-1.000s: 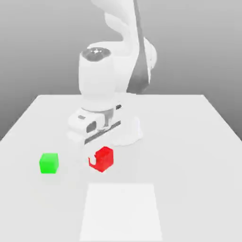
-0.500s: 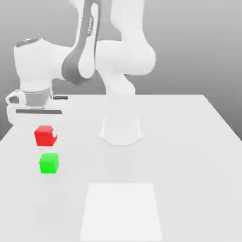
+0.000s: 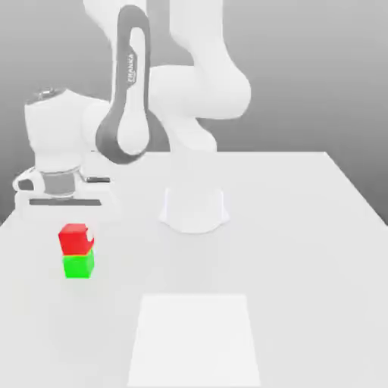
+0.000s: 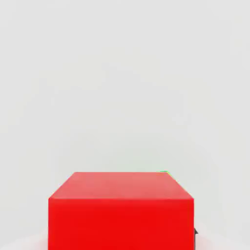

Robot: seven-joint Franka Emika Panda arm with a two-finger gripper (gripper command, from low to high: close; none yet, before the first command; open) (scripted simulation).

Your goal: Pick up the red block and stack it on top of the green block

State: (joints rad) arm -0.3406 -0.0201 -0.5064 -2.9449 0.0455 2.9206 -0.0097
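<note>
Red block point(image 3: 75, 239) gripped, atop green block point(image 3: 78, 266).

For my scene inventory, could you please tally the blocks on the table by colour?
Red block: 1
Green block: 1
Total: 2 blocks, the red one directly above the green one.

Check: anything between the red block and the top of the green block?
Nothing visible. In the exterior view the red block sits directly above the green block, their faces meeting with no gap showing. The pincer is shut on the red block. The hand view shows a green sliver just past the red block's far edge.
</note>
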